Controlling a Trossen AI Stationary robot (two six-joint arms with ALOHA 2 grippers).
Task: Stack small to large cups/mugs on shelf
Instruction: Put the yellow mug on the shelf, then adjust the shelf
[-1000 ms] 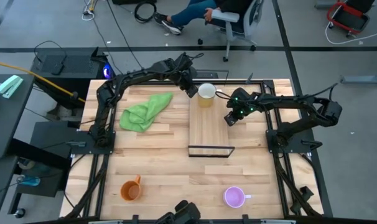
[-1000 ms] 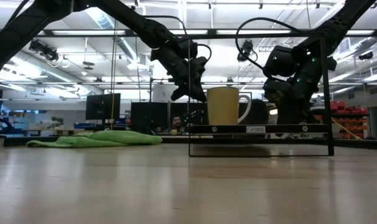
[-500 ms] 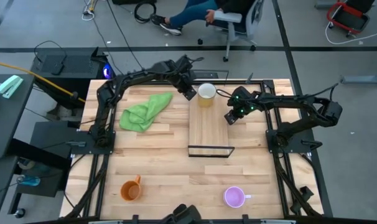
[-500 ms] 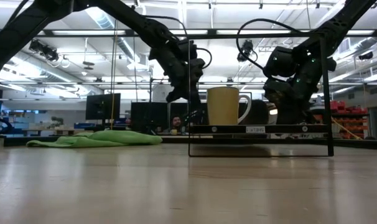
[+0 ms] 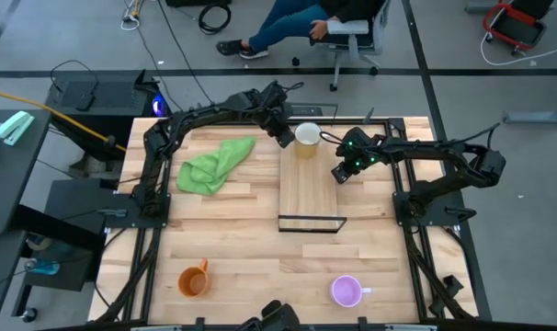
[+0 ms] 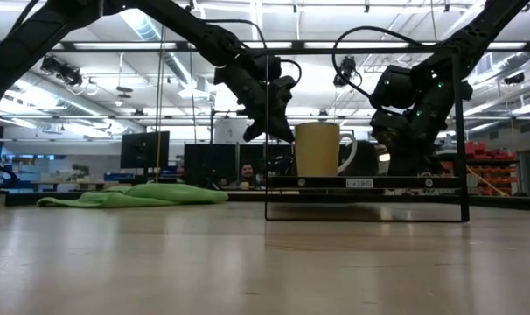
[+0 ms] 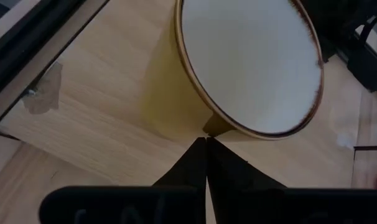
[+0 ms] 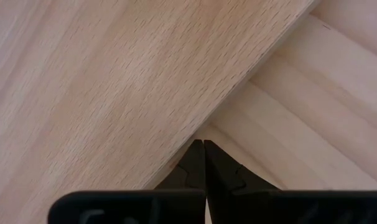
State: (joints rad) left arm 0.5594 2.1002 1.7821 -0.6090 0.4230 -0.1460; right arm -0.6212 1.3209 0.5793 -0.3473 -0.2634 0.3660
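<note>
So the yellow-tan mug [image 5: 306,135] sits upright at the far end of the shelf [image 5: 311,188], and the left gripper [image 5: 284,134] is just beside it with fingers pinched together on nothing. Right gripper [image 5: 339,175] hangs at the shelf's right edge, also clenched empty. Orange mug [image 5: 195,281] and purple mug [image 5: 346,291] wait well apart near the table's front edge, orange on the left arm's side.

Lighting: even, bright overhead — ceiling strip lights [image 6: 195,45] glare white in the low view, silhouetting both arms. Shadows on the bench [image 5: 242,239] soft and short. Low view's foreground bench blurred — wrist views sharp on the wood grain.
</note>
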